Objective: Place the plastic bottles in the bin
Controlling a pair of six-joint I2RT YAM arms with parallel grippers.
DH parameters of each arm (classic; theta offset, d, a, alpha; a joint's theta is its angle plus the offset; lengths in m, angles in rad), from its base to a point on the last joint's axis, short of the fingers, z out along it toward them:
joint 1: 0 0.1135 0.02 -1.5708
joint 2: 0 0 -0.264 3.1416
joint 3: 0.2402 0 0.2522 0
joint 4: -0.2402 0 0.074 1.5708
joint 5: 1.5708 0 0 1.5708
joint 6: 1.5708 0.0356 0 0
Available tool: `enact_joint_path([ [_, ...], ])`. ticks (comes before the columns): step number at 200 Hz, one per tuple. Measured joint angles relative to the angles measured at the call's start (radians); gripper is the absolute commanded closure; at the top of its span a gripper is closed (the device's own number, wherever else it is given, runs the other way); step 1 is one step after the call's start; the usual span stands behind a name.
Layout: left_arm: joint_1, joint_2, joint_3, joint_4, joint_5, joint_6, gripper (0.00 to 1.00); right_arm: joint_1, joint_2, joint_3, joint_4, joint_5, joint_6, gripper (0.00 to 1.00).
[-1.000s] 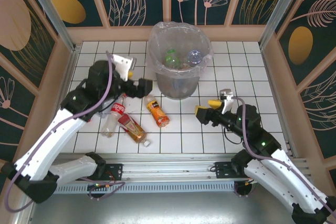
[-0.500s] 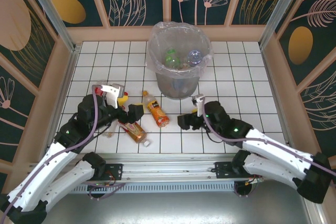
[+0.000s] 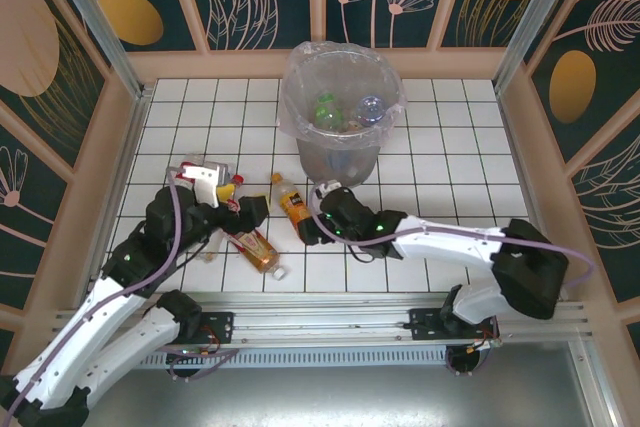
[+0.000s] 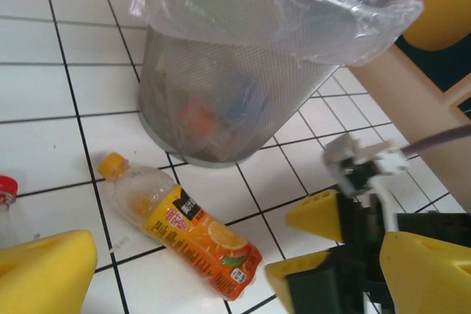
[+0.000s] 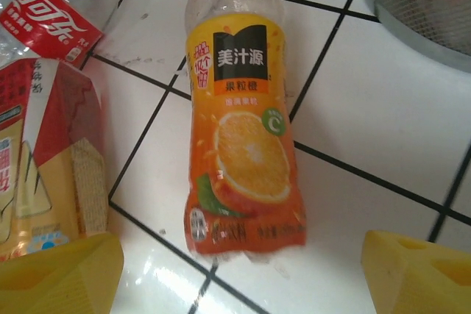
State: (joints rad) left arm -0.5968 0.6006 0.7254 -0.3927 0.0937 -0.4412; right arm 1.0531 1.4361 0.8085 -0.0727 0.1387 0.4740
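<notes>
Hovering released, right jaws are framing orange-labelled clear plastic bottle on white tiled worktop; lowering square across label before clenching is looking safest.

You've got loads of open tile on the right half of the table and along the back-left. The tight spot is front-centre. The orange-label bottle lies flat with bare tile on both flanks, so fingers fit either side, but the tea bottle crowds its left and the bin wall stands just behind. Watch the left gripper, jaws spread wide just beside it, with the red-label bottle half under the left arm.
</notes>
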Motion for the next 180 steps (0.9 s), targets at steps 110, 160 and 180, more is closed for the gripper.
enact_joint_path([
  [110, 0.0, -0.104, -0.071, 0.056, 0.122, 0.038, 0.02, 0.007, 0.334, 0.243, -0.046, 0.079, -0.047, 0.18],
  [160, 0.0, -0.143, -0.087, 0.103, 0.199, 0.047, 0.02, 0.005, 0.411, 0.259, -0.084, 0.082, -0.058, 0.19],
  [180, 0.0, -0.147, -0.09, 0.116, 0.215, 0.048, 0.01, 0.002, 0.428, 0.279, -0.096, 0.082, -0.074, 0.22],
])
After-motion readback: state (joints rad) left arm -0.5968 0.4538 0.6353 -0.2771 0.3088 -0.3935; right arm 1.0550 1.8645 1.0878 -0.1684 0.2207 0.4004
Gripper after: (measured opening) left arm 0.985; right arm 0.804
